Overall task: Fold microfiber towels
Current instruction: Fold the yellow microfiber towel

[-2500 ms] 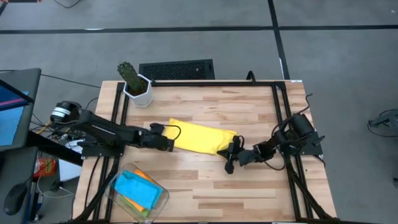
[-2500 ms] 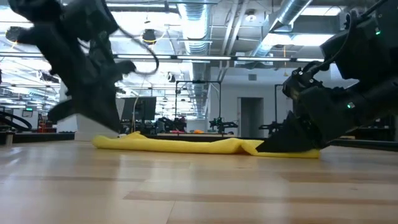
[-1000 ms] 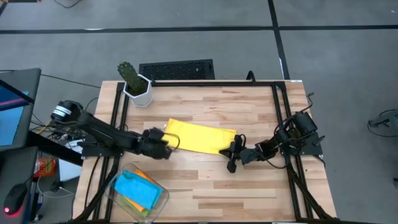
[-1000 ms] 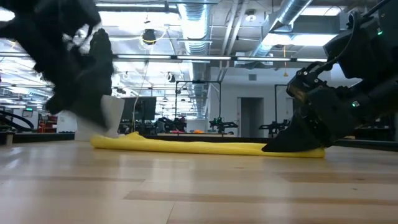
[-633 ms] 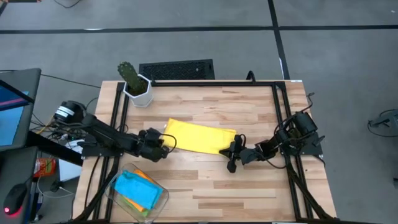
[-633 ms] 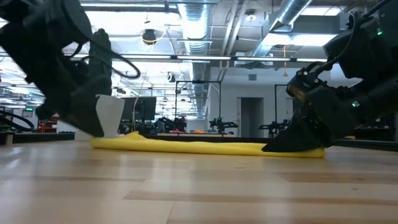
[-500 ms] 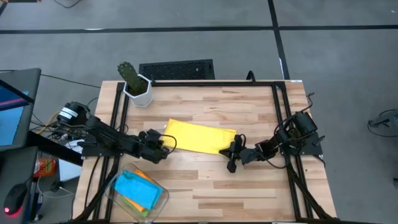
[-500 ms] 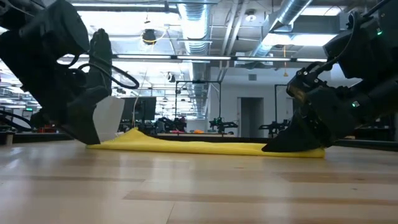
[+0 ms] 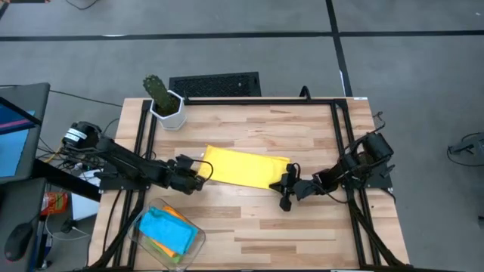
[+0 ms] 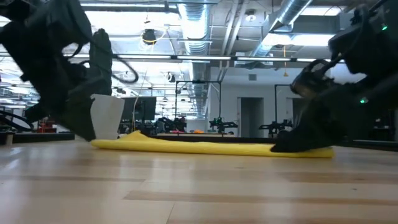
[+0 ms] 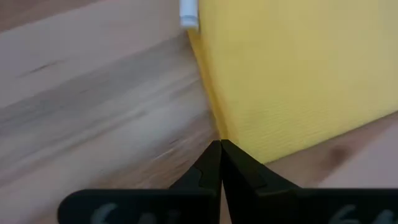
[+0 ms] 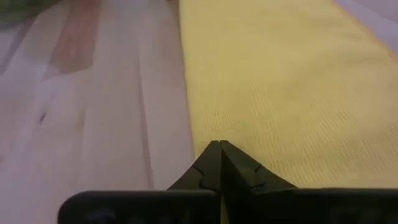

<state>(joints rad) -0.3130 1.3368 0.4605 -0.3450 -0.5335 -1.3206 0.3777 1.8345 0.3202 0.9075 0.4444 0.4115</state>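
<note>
A yellow towel (image 9: 240, 166), folded to a long strip, lies flat on the wooden table's middle. My left gripper (image 9: 204, 174) is shut, its tips (image 11: 220, 144) down at the strip's left near corner. My right gripper (image 9: 284, 186) is shut at the strip's right near corner, its tips (image 12: 219, 144) on the cloth just inside the edge. In the low view the towel (image 10: 199, 147) lies as a thin band between the two arms. A blue towel and an orange one lie in a clear bin (image 9: 168, 230) at the near left. My left gripper's shut tips stand right at the towel's left near corner (image 11: 227, 132), slanting down from the table's left; whether they touch the cloth I cannot tell. My right gripper is shut on the towel's right near corner (image 12: 236, 134), slanting down from the table's right. The fingers hide the pinch itself. The cloth lies flat on the table.
A green cactus in a white pot (image 9: 165, 102) stands at the far left corner. Black frame rails (image 9: 342, 136) run along the table's left, right and far sides. A white tag (image 11: 188, 12) sticks out of the towel's left edge. Bare wood lies in front of the towel.
My right gripper has shifted a little toward the table's right edge, and the towel's right end has drawn out with it. My left gripper has rolled somewhat while staying at the towel's left end.
</note>
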